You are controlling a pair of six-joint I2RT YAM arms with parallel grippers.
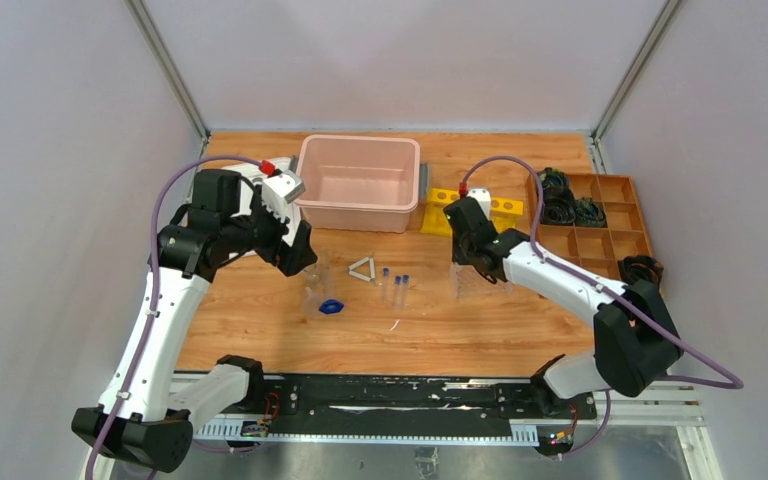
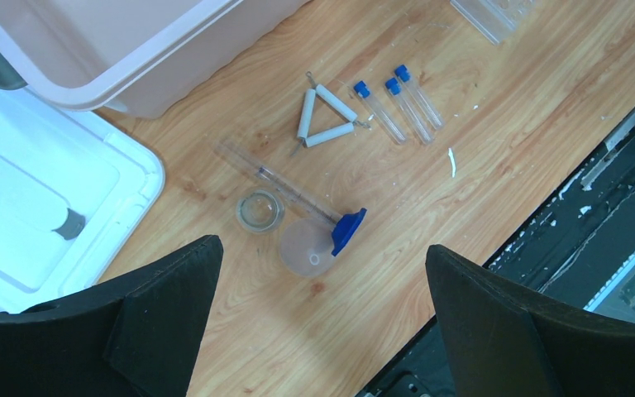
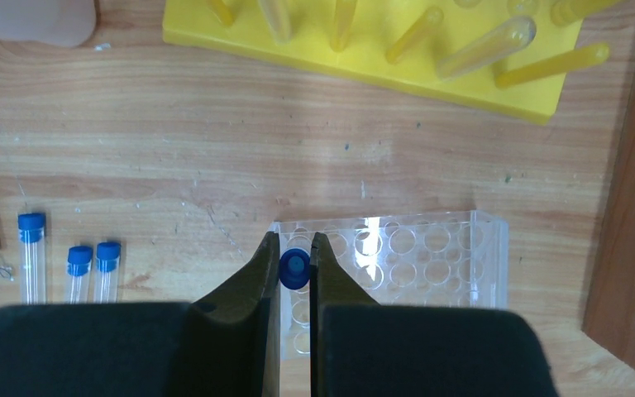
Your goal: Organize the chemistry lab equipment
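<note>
Pale wood-grain worktop (image 1: 440, 330), lightly scuffed and flecked with white crumbs, boxed in by plain grey-white walls with metal corner posts. Near its middle, lying flat: a white triangle frame (image 2: 325, 116) of three matte sleeves on twisted wire. Just right of it in the overhead view, three loose tubes (image 2: 397, 106), clear, slim and blue-capped, side by side and nearly parallel. Closer to the near edge, a small blue piece (image 2: 348, 231) at the end of a long clear rod (image 2: 277, 178), touching or overlapping a frosted round cup (image 2: 306, 246). Just beside that, a smaller clear glass beaker (image 2: 259, 210), upright, seen from above. Left gripper (image 2: 321, 252) well above this cluster, black fingers (image 2: 165, 314) spread wide, holding nothing. Right gripper (image 3: 295, 248) pinched narrow on a held tube (image 3: 295, 271), blue cap up between the pads, over the left end of the clear tube rack (image 3: 430, 248), a see-through plastic block with rows of round holes. Tube bottom hidden, so seated in a hole or above it: impossible to tell. Along the far edge, a pink plastic bin (image 1: 358, 182), smooth and round-cornered, then a yellow peg rack (image 3: 380, 58) with a clear tube or two among its pegs. At the far right corner, a brown compartment tray (image 1: 590, 225) with dark coiled items. White moulded lid (image 2: 41, 207) just beside the bin in the left wrist view.
</note>
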